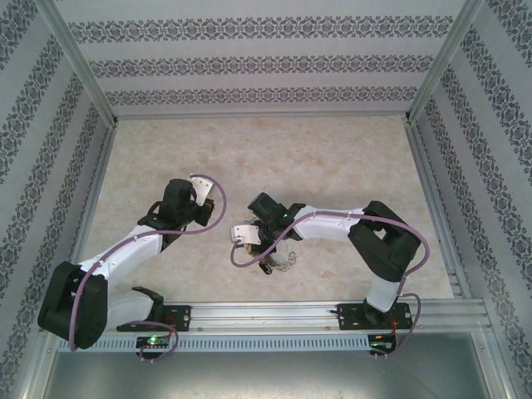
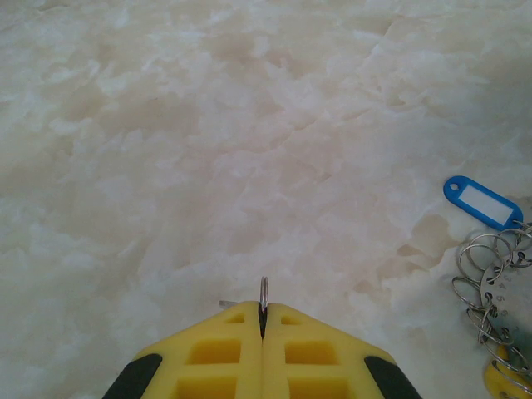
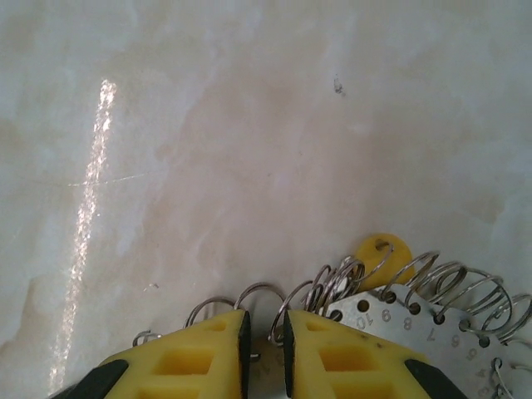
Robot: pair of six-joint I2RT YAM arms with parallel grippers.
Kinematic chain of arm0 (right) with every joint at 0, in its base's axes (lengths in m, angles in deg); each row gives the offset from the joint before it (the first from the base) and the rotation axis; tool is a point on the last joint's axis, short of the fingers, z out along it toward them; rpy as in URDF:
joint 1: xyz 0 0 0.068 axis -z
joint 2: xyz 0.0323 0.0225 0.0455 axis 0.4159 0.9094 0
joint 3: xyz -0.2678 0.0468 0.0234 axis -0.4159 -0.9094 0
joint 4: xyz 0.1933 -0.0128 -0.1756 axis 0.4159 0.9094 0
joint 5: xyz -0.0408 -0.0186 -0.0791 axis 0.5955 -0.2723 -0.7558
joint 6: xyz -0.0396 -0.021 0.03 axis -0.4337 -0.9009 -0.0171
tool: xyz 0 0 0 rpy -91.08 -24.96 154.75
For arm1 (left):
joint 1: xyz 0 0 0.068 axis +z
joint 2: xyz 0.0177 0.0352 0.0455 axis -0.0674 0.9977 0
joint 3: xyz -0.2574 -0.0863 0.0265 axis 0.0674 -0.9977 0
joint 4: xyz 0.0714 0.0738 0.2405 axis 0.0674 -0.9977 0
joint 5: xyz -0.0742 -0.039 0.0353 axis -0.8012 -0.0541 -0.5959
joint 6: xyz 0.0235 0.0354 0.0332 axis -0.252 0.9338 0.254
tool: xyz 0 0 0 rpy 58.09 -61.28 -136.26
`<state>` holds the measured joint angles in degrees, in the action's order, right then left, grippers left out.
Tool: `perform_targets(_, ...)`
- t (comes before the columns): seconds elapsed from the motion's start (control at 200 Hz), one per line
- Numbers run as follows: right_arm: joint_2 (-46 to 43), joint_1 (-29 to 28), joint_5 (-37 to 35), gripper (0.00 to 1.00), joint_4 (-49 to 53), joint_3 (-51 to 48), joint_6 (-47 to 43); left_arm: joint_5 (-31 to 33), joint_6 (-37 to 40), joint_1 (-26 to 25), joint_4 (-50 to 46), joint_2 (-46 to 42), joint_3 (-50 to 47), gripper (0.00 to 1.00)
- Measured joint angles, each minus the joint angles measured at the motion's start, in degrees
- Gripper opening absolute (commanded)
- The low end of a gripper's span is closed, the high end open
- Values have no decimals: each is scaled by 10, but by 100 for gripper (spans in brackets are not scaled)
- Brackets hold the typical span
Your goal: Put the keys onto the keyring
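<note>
My left gripper (image 2: 263, 309) is shut on a small metal ring (image 2: 264, 291) that sticks up between its yellow fingertips, with a thin metal sliver (image 2: 228, 303) poking out to the left. The keyring (image 3: 416, 320) is a numbered metal plate strung with several wire loops. A yellow tag (image 3: 382, 252) hangs on it, and in the left wrist view it lies at the right edge (image 2: 490, 291) beside a blue tag (image 2: 482, 202). My right gripper (image 3: 264, 320) sits low over the keyring, its jaws narrowly apart with wire loops around the fingertips and nothing pinched between the pads. From above, the right gripper (image 1: 245, 239) is just left of the keyring (image 1: 287, 262).
The pale marbled tabletop (image 1: 316, 158) is walled in by patterned panels with metal rails. My left gripper (image 1: 208, 193) hovers a short way left of the right one. Purple cables loop around both arms.
</note>
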<state>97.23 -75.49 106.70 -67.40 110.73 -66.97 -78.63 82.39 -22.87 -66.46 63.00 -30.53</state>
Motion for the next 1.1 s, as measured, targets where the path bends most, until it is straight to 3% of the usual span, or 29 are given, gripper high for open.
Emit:
perform_targets(0.43, 5, 0, -15, 21, -9, 0, 6, 0, 0, 0, 0, 0, 0, 0)
perform_targets(1.099, 13, -10, -107, 18, -61, -6, 35, -2, 0, 0, 0, 0, 0, 0)
